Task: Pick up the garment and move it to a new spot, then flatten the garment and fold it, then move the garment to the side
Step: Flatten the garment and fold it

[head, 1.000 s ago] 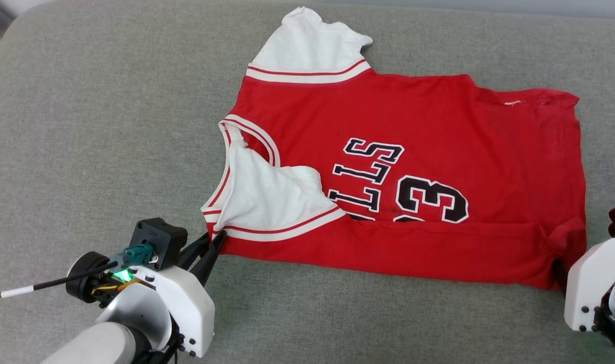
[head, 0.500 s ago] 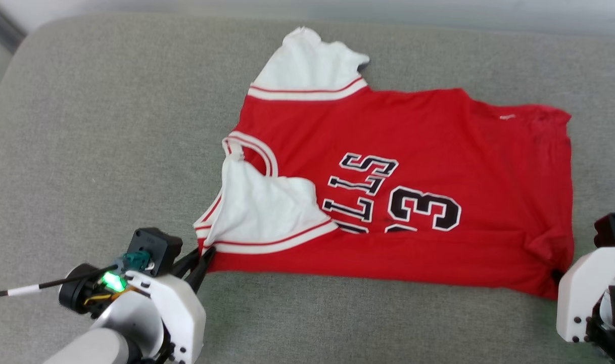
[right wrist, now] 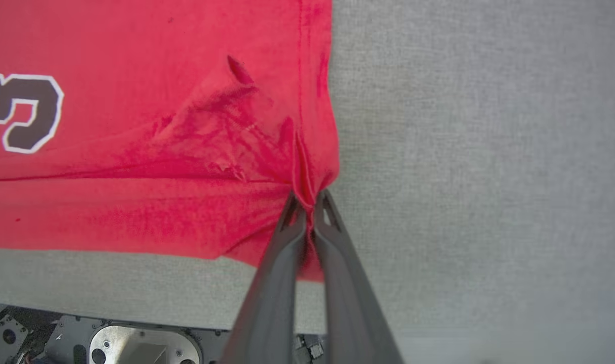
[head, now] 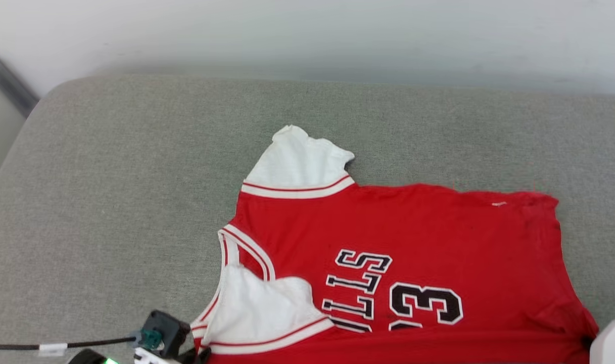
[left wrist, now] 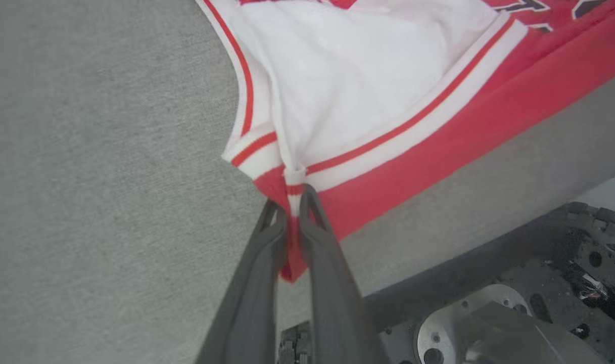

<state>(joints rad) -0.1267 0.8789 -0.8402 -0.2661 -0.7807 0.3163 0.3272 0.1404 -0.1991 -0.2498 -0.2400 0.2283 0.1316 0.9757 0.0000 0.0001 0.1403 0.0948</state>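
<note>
The garment [head: 428,237], a red jersey with white striped sleeves and black lettering, lies on the grey cushion, its near long edge folded over. In the left wrist view my left gripper [left wrist: 293,202] is shut on the garment [left wrist: 368,101] at the striped cuff corner. My right gripper [right wrist: 310,202] is shut on the bunched red hem corner of the garment [right wrist: 150,126]. In the head view the left wrist [head: 160,338] shows at the bottom edge by the sleeve, and a white piece of the right arm [head: 613,341] sits at the lower right corner.
The grey cushion [head: 125,177] stretches wide to the left and behind the jersey, ending at a pale wall [head: 307,35]. The cushion's front edge and my dark base [left wrist: 514,313] show in both wrist views. A black cable [head: 44,347] trails from the left wrist.
The head camera has tilted up, so the jersey and both arms sit lower in view and the wall appears. My right gripper has closed on the hem corner. The left grip holds.
</note>
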